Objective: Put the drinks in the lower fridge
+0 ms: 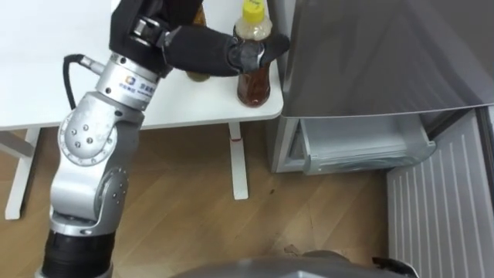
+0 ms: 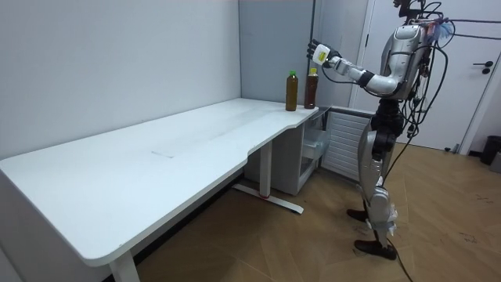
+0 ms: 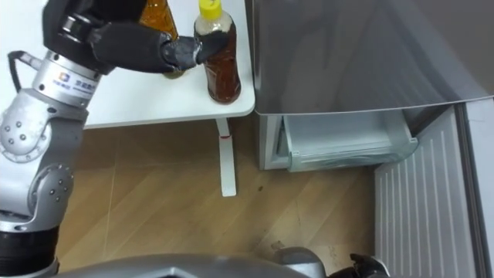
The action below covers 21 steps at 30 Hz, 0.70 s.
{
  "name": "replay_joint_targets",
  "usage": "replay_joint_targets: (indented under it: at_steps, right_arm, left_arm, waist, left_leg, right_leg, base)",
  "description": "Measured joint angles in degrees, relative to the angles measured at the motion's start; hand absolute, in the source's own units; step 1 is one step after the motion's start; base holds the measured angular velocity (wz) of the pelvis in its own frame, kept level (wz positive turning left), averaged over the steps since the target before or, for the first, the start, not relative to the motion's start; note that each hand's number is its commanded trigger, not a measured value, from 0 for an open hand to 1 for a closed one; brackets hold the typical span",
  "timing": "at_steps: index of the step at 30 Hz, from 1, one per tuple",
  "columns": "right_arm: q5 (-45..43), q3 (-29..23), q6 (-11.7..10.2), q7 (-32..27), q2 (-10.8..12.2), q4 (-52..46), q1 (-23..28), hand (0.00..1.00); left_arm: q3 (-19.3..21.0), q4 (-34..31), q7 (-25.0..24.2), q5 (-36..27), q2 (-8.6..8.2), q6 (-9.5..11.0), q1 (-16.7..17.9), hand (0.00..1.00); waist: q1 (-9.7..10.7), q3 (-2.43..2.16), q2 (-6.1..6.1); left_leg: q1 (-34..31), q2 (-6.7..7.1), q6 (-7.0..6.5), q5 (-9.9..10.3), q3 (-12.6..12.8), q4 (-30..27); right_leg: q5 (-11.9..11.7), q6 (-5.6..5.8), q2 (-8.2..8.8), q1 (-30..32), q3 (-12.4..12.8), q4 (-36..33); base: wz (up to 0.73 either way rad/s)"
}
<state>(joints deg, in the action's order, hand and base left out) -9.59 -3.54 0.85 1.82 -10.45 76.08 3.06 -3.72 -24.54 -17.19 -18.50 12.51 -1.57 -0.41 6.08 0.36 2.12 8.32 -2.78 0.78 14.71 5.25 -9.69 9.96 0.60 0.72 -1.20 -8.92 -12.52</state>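
Observation:
An amber drink bottle with a yellow cap [image 1: 253,81] stands upright at the white table's [image 1: 46,93] corner, right beside the grey fridge [image 1: 370,54]. A second, lighter bottle [image 2: 291,90] stands next to it, mostly hidden under my arm in the eye views. My left hand [image 1: 204,50] reaches over the table with relaxed fingers at the yellow-capped bottle's neck; in the room view the left hand [image 2: 318,53] hovers just above both bottles and grips neither. The lower fridge compartment stands open, showing a white drawer [image 1: 363,143].
The open lower fridge door [image 1: 440,208] swings out to my right over the wood floor. A white table leg [image 1: 239,166] stands just left of the fridge. I stand at the table's corner, facing the fridge.

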Motion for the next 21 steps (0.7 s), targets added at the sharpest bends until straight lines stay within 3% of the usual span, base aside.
replay_joint_targets:
  at_steps: [10,16,21]
  right_arm:
    - [0.04,0.05,-0.31,-1.83,0.07,0.23,-0.54,0.00]
    - [-0.21,0.06,0.03,-1.91,0.02,0.01,-0.09,0.00]
    - [0.00,0.06,0.51,-1.86,-0.09,0.05,0.10,0.00]
  left_arm:
    - [-0.99,2.17,-3.29,-0.08,-0.34,-0.56,0.20,0.00]
    - [-1.01,3.16,-3.95,-1.59,-0.27,-1.02,2.26,0.00]
    - [-1.00,8.04,-4.61,-2.23,-0.25,-1.18,3.38,0.00]
  waist:
    - [-0.05,0.06,0.16]
    - [-0.05,0.18,-0.05]
    - [-0.08,0.25,-0.24]
  left_leg:
    - [0.02,-0.12,0.00,0.00,0.03,0.00]
    - [0.10,-0.12,0.00,0.00,0.49,0.01]
    - [0.13,-0.13,0.00,0.00,0.53,0.02]
  right_leg:
    - [-0.08,-0.12,-0.11,0.09,0.00,-0.09]
    - [-0.10,-0.15,-0.14,0.06,0.27,-0.10]
    - [-0.10,-0.15,-0.15,0.05,0.34,-0.14]
  base:
    - [0.00]
    - [-0.01]
    - [0.00]
